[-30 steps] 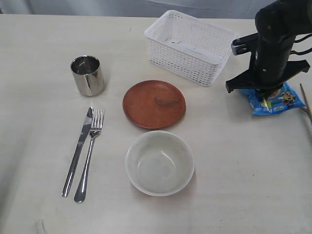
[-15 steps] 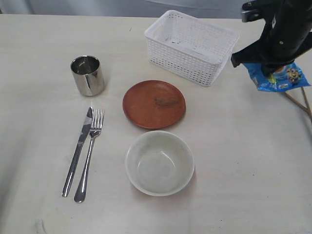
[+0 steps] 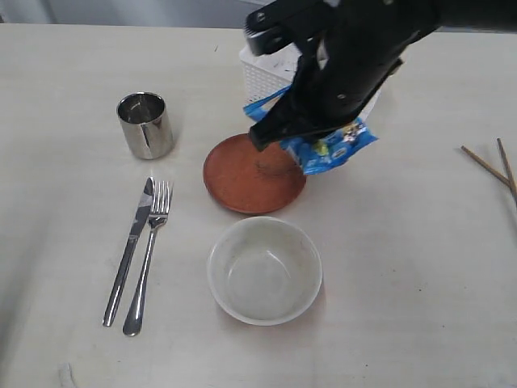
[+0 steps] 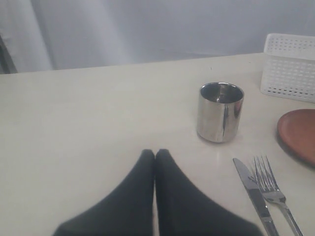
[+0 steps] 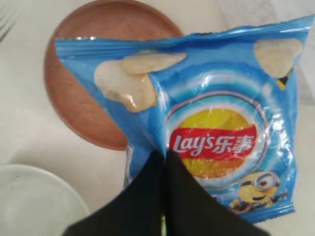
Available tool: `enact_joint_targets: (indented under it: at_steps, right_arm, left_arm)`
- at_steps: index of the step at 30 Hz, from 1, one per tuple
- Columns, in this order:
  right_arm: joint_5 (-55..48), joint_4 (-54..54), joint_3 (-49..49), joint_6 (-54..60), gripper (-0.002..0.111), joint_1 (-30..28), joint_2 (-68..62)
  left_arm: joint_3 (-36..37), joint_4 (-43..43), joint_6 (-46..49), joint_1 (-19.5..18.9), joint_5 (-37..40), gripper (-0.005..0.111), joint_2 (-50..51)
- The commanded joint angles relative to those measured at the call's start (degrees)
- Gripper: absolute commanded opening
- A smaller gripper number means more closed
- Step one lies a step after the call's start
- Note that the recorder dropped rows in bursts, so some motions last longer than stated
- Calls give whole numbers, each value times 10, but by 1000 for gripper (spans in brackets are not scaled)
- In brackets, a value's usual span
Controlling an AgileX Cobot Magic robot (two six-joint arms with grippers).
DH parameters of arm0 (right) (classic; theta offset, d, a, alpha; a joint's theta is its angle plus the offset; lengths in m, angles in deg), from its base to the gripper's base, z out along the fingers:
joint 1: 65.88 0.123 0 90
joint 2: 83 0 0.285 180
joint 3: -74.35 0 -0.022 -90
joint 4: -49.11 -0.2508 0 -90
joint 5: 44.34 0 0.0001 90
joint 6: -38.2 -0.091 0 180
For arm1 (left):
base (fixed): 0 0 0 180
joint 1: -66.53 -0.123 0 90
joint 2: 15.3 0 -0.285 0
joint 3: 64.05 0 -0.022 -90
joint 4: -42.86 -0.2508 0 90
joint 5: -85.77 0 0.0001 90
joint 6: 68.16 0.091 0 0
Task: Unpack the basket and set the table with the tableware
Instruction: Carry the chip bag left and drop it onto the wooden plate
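Observation:
My right gripper (image 5: 164,153) is shut on a fold of the blue chip bag (image 5: 206,123) and holds it in the air over the reddish-brown plate (image 3: 242,182). The black right arm hides most of the white basket (image 3: 262,77). On the table (image 3: 404,267) stand the steel cup (image 3: 145,124) and the white bowl (image 3: 264,271). The knife (image 3: 129,250) and fork (image 3: 149,259) lie side by side, and the chopsticks (image 3: 493,166) rest far right. My left gripper (image 4: 155,153) is shut on nothing, well above the table, away from the cup (image 4: 220,112).
The bowl sits just in front of the plate. The basket's corner (image 4: 290,66) and the plate's edge (image 4: 300,135) show in the left wrist view beyond the knife (image 4: 253,194) and fork (image 4: 273,191). The table's far edge runs behind the basket.
My right arm has lifted the chip bag from the table's right side and swung it left, past the basket, to above the plate. The chopsticks now lie uncovered.

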Motion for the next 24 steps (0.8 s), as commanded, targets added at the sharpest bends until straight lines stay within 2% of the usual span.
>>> enact_joint_targets:
  at_steps: [1,8,14,16,21,24]
  right_arm:
    - [10,-3,-49,2,0,33,-68]
    - [-14,-5,-130,2,0,39,-168]
    - [-37,-5,-138,3,2,39,-201]
    - [-34,-5,-138,6,11,39,-200]
    - [-40,-3,-149,6,52,39,-199]
    - [-79,-3,-174,14,64,40,-198]
  left_arm:
    - [1,1,-3,3,-5,0,-1]
    - [1,1,-3,3,-5,0,-1]
    - [1,1,-3,3,-5,0,-1]
    - [1,1,-3,3,-5,0,-1]
    - [1,1,-3,3,-5,0,-1]
    - [1,1,-3,3,-5,0,-1]
